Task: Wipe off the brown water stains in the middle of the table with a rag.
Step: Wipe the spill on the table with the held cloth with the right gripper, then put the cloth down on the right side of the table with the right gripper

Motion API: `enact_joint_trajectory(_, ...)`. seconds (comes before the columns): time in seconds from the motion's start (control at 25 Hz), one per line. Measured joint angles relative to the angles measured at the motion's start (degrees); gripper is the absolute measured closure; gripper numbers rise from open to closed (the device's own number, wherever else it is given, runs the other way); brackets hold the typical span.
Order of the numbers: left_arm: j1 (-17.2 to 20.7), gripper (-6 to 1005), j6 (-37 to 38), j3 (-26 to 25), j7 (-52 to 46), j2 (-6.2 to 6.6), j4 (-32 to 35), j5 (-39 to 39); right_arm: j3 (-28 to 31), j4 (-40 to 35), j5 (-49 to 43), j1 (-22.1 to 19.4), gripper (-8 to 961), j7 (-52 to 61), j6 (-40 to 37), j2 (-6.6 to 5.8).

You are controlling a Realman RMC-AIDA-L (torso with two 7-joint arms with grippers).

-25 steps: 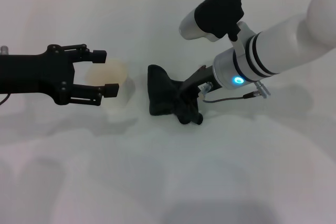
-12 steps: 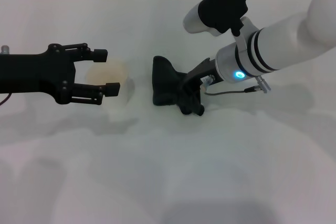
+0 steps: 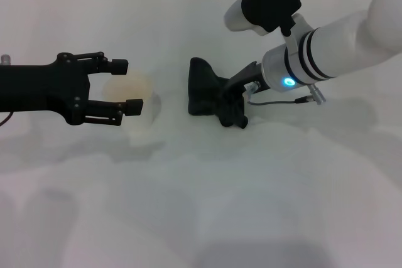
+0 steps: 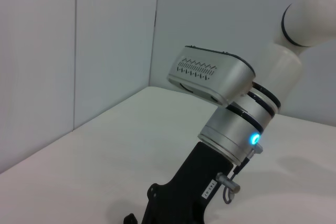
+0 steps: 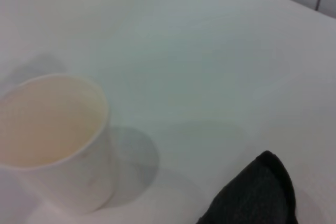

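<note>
Right gripper (image 3: 233, 112): low over the middle of the table, its dark fingers pressed down on the rag and closed on its near end, as best the head view shows; the fingertips merge with the dark cloth, so the exact grip is hard to make out.
Rag (image 3: 202, 93): dark, crumpled cloth lying on the table just left of the right gripper, bunched into an upright fold that runs toward the far edge; one corner of it shows in the right wrist view (image 5: 255, 192).
Brown water stains: none can be made out on the white surface around the rag; any mark may lie under the cloth.
Table (image 3: 207, 180): plain white worktop carrying everything, its far edge meeting a tiled wall.
Left gripper (image 3: 124, 86): held level above the left half of the table, jaws spread wide, its fingers above the paper cup without gripping it.
Paper cup (image 3: 130, 95): white, upright, pale inside, standing left of the rag and clearly apart from it.
</note>
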Motion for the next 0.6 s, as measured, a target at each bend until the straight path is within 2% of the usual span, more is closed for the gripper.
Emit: enact_joint_trajectory(0.6, 0.01, 111, 0.0, 0.0, 0.0, 0.0, -0.09, -0.07, 3.59, 1.78, -0.68, -0.69, 882, -0.23, 0.45, -0.44)
